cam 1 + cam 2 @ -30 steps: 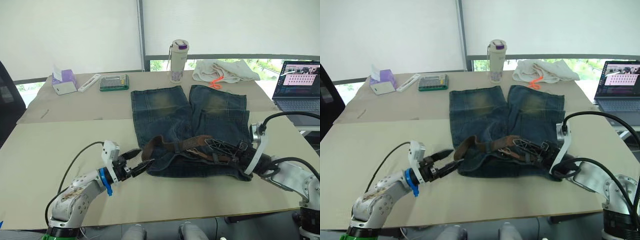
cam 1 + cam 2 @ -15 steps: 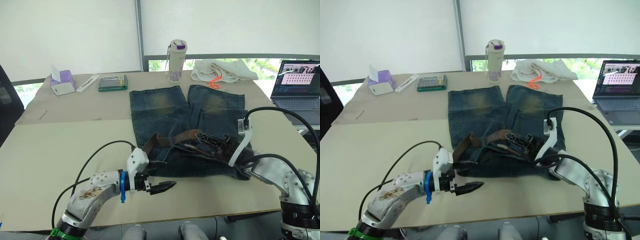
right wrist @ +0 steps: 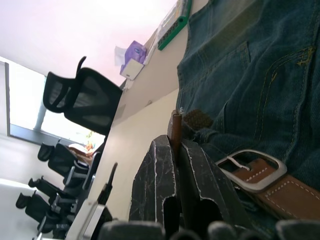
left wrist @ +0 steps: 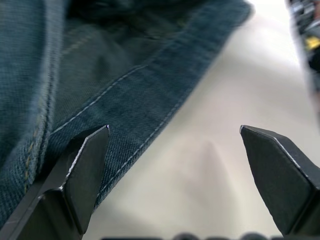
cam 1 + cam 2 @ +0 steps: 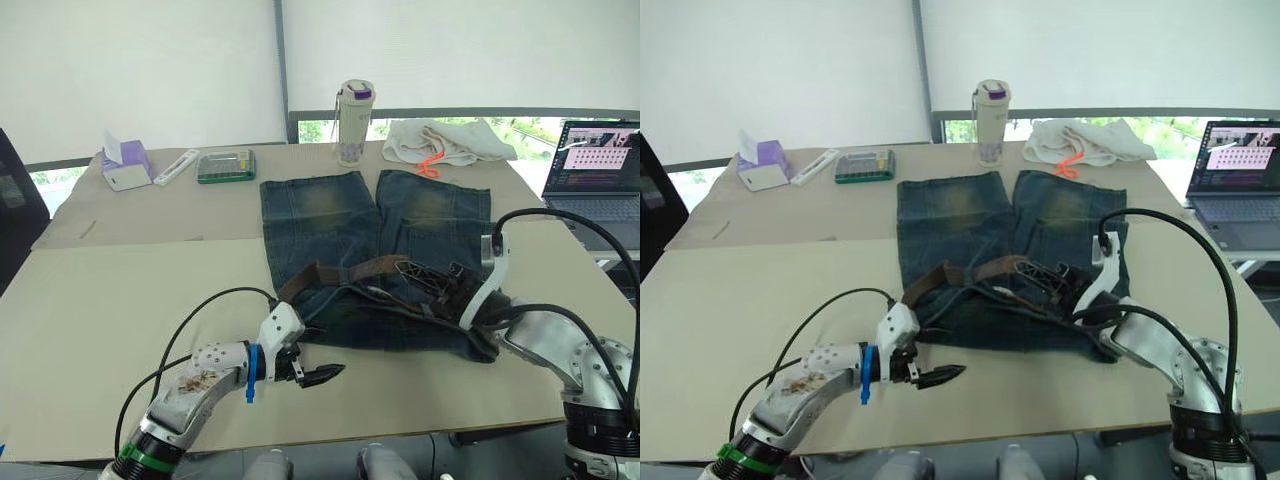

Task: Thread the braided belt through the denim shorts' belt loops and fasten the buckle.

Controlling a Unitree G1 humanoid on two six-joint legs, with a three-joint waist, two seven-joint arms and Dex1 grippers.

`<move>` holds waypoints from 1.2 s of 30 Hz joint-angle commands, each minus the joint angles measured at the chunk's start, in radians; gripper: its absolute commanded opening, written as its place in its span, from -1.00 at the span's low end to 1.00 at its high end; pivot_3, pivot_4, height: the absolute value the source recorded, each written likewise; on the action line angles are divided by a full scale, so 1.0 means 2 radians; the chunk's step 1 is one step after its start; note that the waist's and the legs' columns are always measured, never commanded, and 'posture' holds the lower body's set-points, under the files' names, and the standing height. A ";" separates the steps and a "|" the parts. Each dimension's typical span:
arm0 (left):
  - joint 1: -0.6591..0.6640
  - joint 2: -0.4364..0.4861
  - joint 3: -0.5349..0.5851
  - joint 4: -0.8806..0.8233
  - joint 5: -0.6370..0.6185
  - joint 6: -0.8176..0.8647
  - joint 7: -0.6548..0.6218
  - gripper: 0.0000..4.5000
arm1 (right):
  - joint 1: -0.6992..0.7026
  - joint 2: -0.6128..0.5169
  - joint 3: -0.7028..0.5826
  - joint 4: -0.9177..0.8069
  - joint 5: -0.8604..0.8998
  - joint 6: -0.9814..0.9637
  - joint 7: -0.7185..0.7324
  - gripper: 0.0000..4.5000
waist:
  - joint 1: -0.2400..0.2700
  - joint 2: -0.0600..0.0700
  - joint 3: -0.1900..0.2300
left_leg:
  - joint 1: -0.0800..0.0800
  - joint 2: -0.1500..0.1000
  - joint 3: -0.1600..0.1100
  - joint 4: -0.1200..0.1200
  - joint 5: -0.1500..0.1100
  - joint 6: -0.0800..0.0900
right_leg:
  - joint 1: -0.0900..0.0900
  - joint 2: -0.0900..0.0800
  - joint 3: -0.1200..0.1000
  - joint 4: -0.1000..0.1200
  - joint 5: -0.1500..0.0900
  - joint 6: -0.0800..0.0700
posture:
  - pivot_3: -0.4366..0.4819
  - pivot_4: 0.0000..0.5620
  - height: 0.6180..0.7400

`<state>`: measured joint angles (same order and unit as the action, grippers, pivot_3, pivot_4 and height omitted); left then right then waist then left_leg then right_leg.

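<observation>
**Belt clamped on the right, left gripper empty at the waistband**

I see the denim shorts flat on the table, legs pointing away from me, waistband nearest. The braided belt lies bunched across the waistband, one end curling off toward my left. My right gripper is held above the waistband, fingers closed on a thin piece of the belt; in the right wrist view the buckle rests on the denim just beside those fingers. My left gripper hovers over bare table just beside the near hem, its fingers spread apart and holding nothing.
</observation>
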<state>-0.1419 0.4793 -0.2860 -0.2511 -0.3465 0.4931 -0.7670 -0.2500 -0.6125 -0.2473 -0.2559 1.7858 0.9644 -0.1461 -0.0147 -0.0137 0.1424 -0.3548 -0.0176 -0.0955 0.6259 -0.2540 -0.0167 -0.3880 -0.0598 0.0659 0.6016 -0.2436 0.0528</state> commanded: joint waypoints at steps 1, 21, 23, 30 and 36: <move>0.022 -0.004 0.015 0.006 0.004 0.009 0.018 0.98 | 0.018 -0.038 -0.020 -0.021 0.033 0.015 0.024 -1.00 | 0.000 0.000 0.000 | 0.000 0.000 0.000 0.000 0.000 0.000 | 0.000 0.000 0.000 0.000 0.000 0.000 | -0.05 -0.47 1.00; 0.056 -0.007 0.022 0.003 0.006 0.014 0.021 0.98 | 0.026 -0.258 -0.074 0.088 -0.144 0.081 0.268 -1.00 | 0.005 0.000 0.000 | -0.001 0.000 0.002 0.001 -0.001 0.001 | 0.001 0.000 0.001 0.000 0.000 0.001 | -0.05 -0.47 1.00; 0.056 -0.008 0.023 0.003 0.006 0.014 0.023 0.98 | 0.029 -0.259 -0.067 0.087 -0.175 0.081 0.282 -1.00 | 0.005 0.000 0.000 | -0.001 0.000 0.002 0.001 -0.001 0.001 | 0.000 0.000 0.001 0.000 0.000 0.001 | -0.05 -0.47 1.00; 0.055 -0.009 0.024 0.004 0.007 0.013 0.024 0.98 | 0.063 -0.269 -0.064 0.080 -0.271 0.081 0.345 -1.00 | 0.006 0.000 0.000 | -0.001 0.000 0.002 0.001 -0.001 0.001 | 0.001 0.000 0.001 0.000 0.000 0.001 | -0.05 -0.47 1.00; 0.052 -0.010 0.023 0.010 0.008 0.010 0.021 0.98 | 0.101 -0.295 -0.065 0.096 -0.368 0.063 0.394 -1.00 | 0.006 0.001 0.000 | 0.000 0.000 0.003 0.001 -0.001 0.001 | 0.001 0.000 0.001 0.000 0.000 0.001 | -0.05 -0.47 1.00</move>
<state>-0.0542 0.4472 -0.2420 -0.2732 -0.3550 0.4946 -0.7382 -0.0491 -1.1839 -0.3445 -0.0795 1.1006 1.1169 0.6206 -0.0018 -0.0125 0.1421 -0.3546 -0.0181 -0.0892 0.6280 -0.2554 -0.0142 -0.3867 -0.0602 0.0679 0.6020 -0.2443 0.0546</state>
